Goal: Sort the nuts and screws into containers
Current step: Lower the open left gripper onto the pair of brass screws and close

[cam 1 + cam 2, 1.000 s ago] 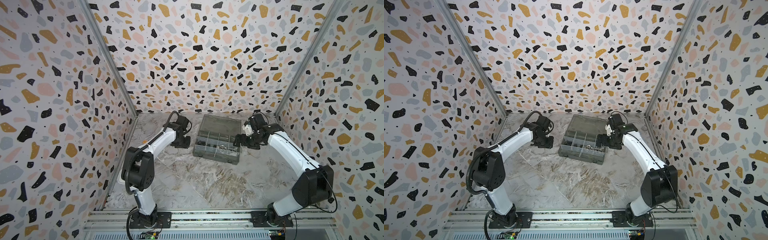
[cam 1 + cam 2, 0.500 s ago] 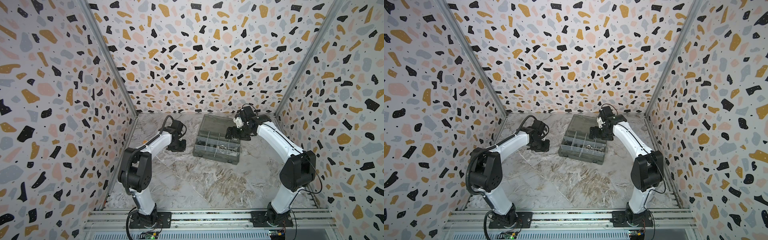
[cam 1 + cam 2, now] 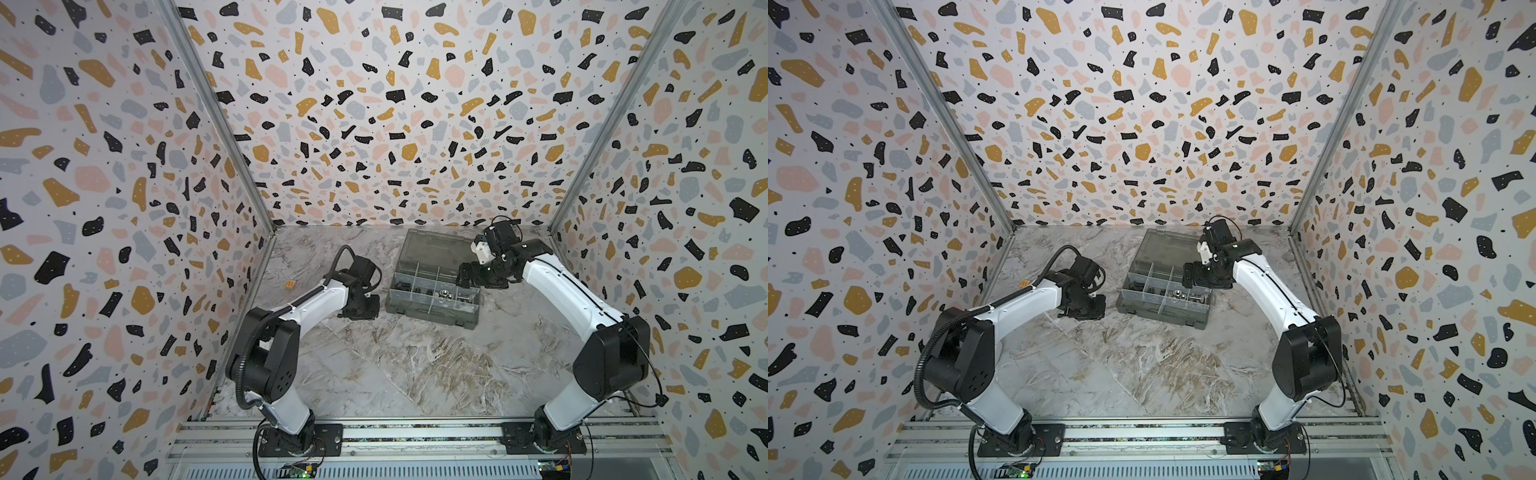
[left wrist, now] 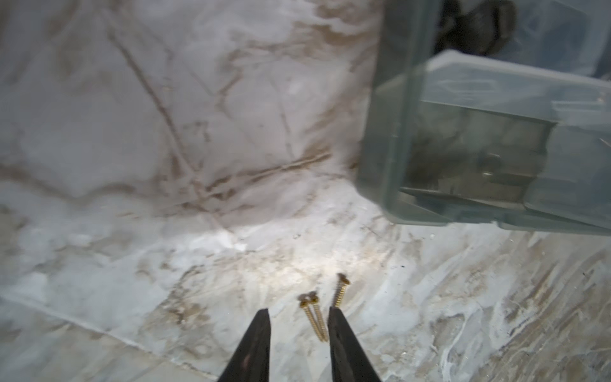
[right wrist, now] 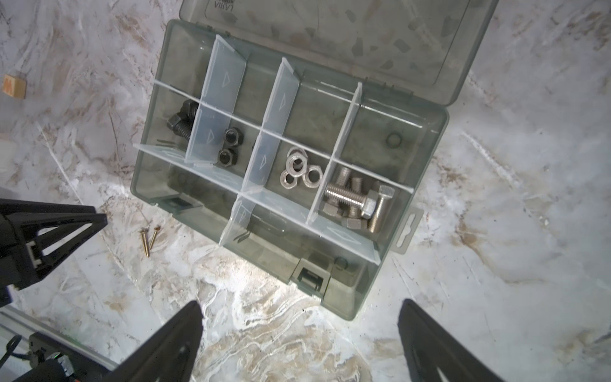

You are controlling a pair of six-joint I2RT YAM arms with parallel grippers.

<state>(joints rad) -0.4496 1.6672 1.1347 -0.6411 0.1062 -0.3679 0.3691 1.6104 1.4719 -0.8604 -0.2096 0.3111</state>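
Left gripper (image 4: 299, 311) with jaws narrowly apart over brass screws (image 4: 312, 317) on tabletop (image 4: 165, 132) beside organiser box (image 5: 426, 155), right gripper (image 5: 301, 302) hung empty, jaws wide apart

Obs., both top views: left gripper (image 3: 368, 309) has travelled along the left side of the organiser box (image 3: 432, 313), from level with the lid hinge toward the front; now just beside the near-left corner, tips over the brass screws (image 4: 314, 317) on the table; left elbow has dropped back with it. The right gripper (image 3: 465, 276) has swung inward from the box's right edge to above the right-hand compartments; mid-way it reached further back, has since come slightly forward; right elbow swung in, then partly out.
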